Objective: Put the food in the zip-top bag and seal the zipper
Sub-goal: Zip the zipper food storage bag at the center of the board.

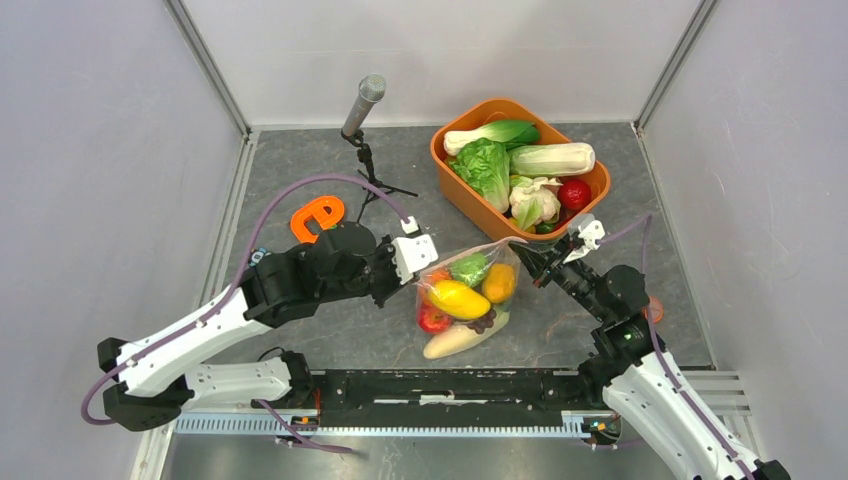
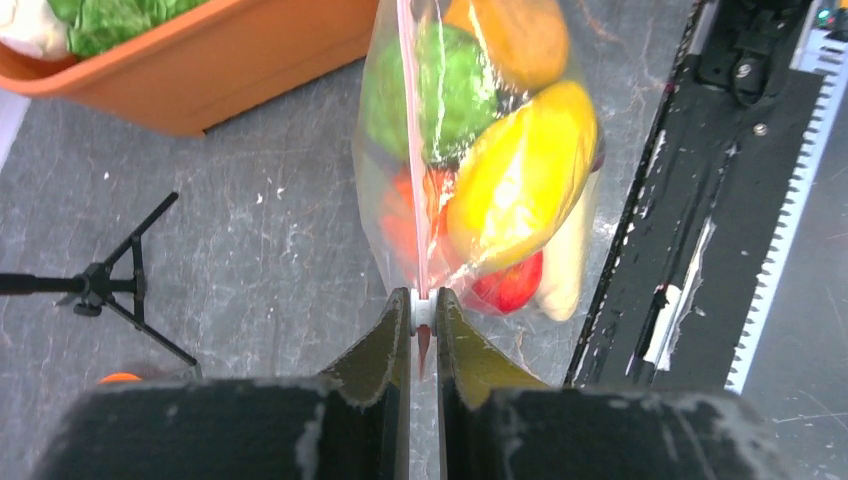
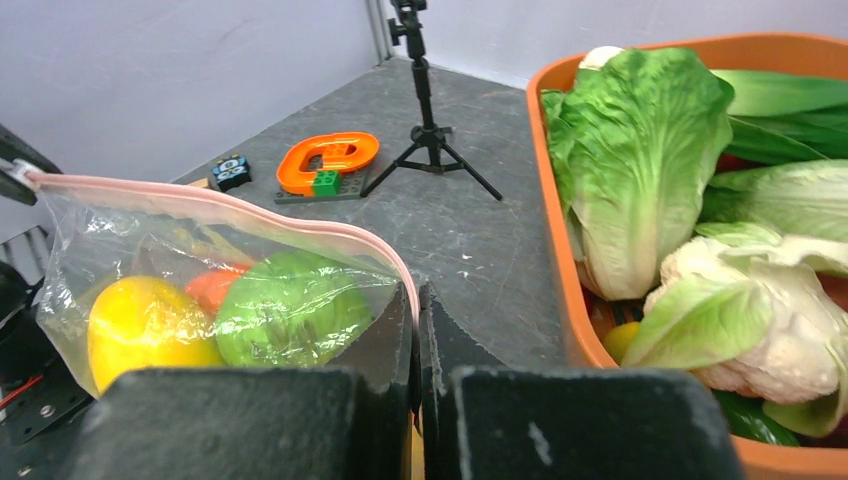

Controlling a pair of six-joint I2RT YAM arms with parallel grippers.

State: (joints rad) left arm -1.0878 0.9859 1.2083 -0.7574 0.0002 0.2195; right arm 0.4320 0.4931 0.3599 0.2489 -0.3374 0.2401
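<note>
The clear zip-top bag (image 1: 465, 295) hangs stretched between my two grippers in the middle of the table. It holds the food: a yellow piece (image 2: 520, 180), a green one (image 2: 450, 90), an orange one (image 2: 510, 35) and a red one (image 2: 510, 285). The pink zipper (image 2: 412, 150) runs straight away from my left gripper (image 2: 423, 312), which is shut on the white slider at its near end. My right gripper (image 3: 415, 300) is shut on the other end of the zipper (image 3: 250, 205), with the green piece (image 3: 290, 305) just below it.
An orange tub (image 1: 450, 185) of lettuce, cauliflower and other vegetables stands at the back right, close to the right gripper (image 1: 528, 252). A microphone on a small tripod (image 1: 362, 105) and an orange ring piece (image 1: 318, 217) sit at the back left. A black rail (image 1: 450, 385) lines the front edge.
</note>
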